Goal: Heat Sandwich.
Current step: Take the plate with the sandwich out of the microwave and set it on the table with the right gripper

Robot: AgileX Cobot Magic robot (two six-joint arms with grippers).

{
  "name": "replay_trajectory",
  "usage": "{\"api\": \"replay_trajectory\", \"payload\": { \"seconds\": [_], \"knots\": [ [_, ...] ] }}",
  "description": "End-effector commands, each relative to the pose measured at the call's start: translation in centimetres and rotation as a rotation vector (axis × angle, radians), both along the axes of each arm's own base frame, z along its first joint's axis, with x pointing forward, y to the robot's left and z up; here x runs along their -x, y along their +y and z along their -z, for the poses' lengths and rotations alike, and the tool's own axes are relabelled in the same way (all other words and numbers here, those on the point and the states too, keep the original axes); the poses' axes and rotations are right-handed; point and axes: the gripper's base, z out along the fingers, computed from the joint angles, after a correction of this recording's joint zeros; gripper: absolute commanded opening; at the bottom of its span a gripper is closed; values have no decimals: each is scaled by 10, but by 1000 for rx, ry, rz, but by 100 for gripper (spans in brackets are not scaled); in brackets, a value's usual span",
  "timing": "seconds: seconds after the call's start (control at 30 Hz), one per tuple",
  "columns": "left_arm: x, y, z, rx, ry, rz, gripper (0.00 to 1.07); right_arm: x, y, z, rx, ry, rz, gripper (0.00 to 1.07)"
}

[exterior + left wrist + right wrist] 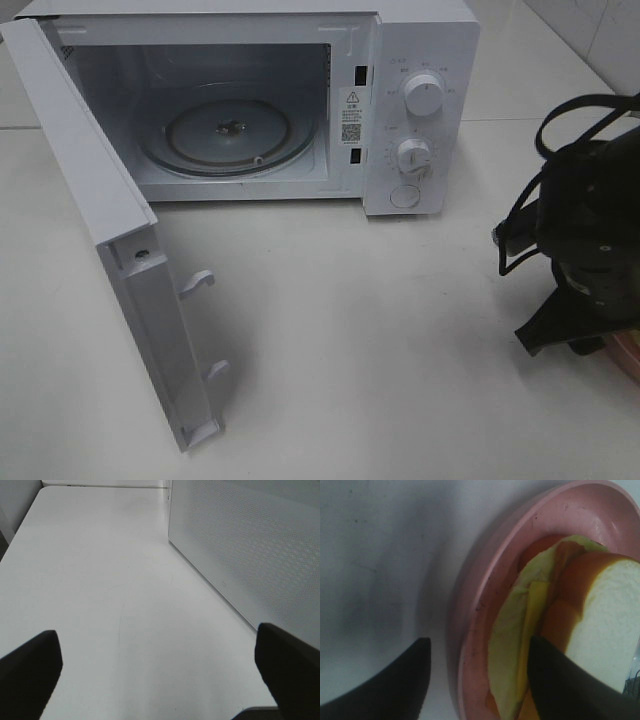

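Note:
The sandwich (610,625), white bread with a brown crust and pale yellow filling, lies on a round pink plate (520,535). My right gripper (480,675) is open and straddles the plate's rim: one finger is outside over the table, and the other is inside, against the sandwich. In the high view the right arm (585,240) hangs over the plate (628,355) at the table's right edge, hiding the sandwich. My left gripper (160,665) is open over bare table with nothing between its fingers. It is out of the high view.
The white microwave (420,60) stands at the back, its door (110,230) swung wide open toward the front left. Its glass turntable (228,135) is bare. The door's outer face (250,545) is close beside my left gripper. White table (380,350) lies between microwave and plate.

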Motion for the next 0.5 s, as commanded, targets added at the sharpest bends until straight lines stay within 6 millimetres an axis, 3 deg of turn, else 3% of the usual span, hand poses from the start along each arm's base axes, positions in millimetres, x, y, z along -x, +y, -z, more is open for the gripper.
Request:
{"api": "replay_trajectory", "payload": {
  "seconds": [0.03, 0.5],
  "knots": [
    [3, 0, 0, 3, -29, -5, 100, 2, 2, -14, -46, 7, -41, 67],
    [3, 0, 0, 3, -29, -5, 100, 27, 10, -74, -309, -20, -222, 77]
  ]
}}
